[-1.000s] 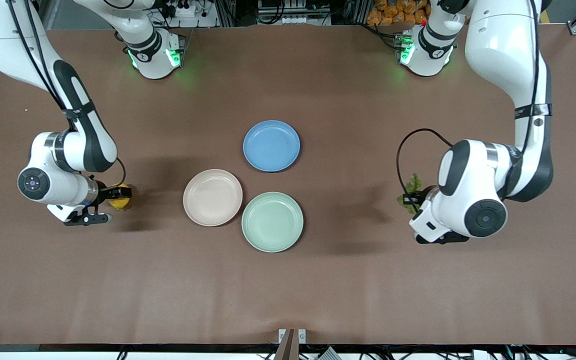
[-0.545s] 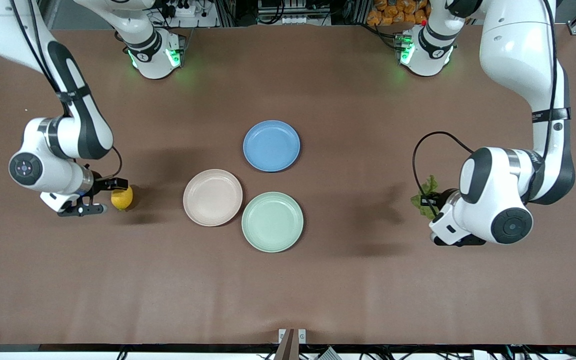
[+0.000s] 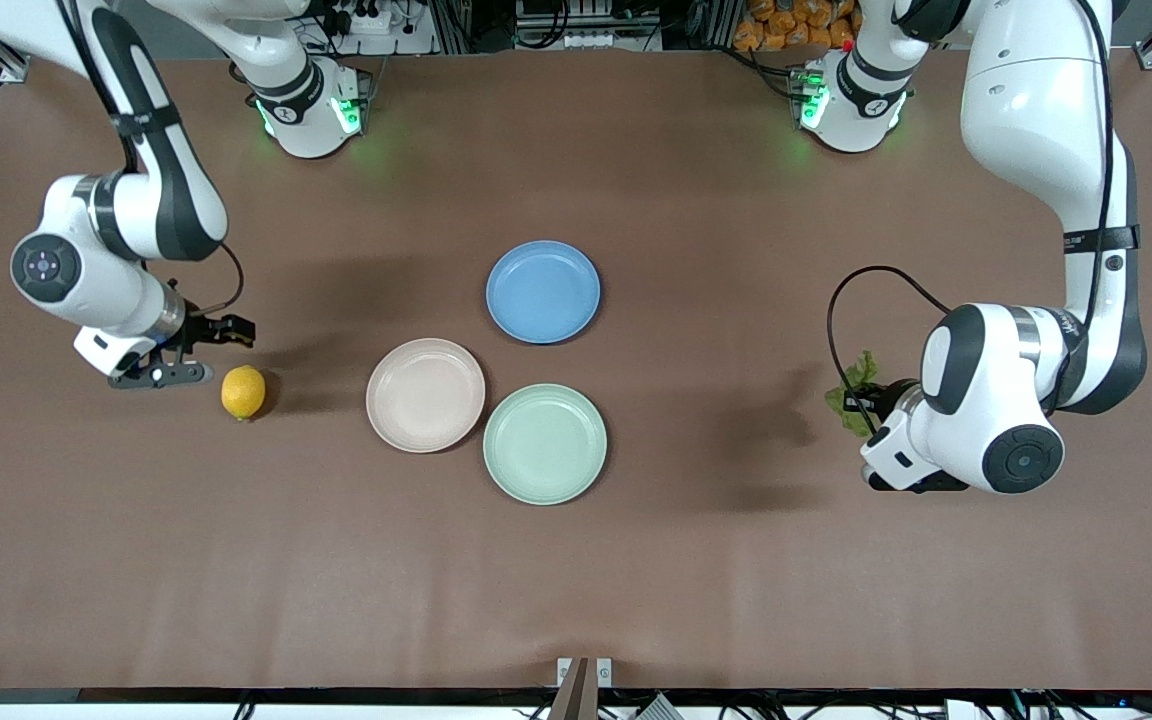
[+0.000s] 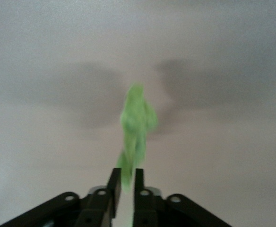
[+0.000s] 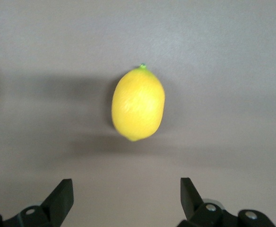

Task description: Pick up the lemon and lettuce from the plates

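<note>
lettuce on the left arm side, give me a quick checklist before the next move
1. lettuce between the left end effector fingers: ok, narrow gap pinching the leaf.
2. lettuce off its plate: ok, at the left arm's end of the table, apart from the mint green plate.
3. lettuce resting on the table: no.
4. lemon released: ok, on the table, right end effector open and clear of it.
5. beige-pink plate and mint green plate holding nothing: ok.
</note>
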{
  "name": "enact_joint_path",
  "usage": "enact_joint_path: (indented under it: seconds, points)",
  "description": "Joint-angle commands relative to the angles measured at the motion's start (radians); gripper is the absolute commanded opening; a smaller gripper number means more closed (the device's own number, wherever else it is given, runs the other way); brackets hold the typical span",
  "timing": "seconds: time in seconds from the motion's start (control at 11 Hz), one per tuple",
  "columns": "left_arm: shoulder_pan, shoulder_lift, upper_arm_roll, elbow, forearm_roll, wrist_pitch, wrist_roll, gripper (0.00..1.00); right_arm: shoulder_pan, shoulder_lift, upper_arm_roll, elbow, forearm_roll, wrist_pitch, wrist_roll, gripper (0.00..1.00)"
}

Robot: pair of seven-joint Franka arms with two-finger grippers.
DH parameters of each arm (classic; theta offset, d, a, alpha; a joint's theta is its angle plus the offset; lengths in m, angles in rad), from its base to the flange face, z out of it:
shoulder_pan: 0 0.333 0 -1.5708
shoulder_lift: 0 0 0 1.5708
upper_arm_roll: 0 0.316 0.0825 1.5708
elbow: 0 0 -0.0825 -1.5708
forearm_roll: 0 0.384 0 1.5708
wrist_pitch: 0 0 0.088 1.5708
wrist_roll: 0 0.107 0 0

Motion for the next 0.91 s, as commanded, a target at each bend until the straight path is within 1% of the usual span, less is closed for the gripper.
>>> enact_joint_path:
  seconds: [0.0,0.45,0.73,0.82]
  points:
    - [-0.004,-0.004,-0.002,-0.002,0.069,-0.01,0.044,1.0,0.046,-0.141,0.001,-0.127,-0.01,0.003,0.085,1.0]
    - [-0.004,-0.008,-0.001,0.0,0.069,-0.01,0.056,1.0,0.041,-0.204,-0.004,-0.124,-0.013,-0.046,0.085,1.0]
    - [-0.007,-0.022,-0.001,0.004,0.092,-0.008,0.056,1.0,0.03,-0.218,-0.005,-0.081,-0.015,-0.05,0.085,1.0]
    - [-0.01,-0.03,0.001,0.004,0.094,-0.01,0.056,1.0,0.03,-0.221,-0.005,-0.056,-0.015,-0.072,0.085,1.0]
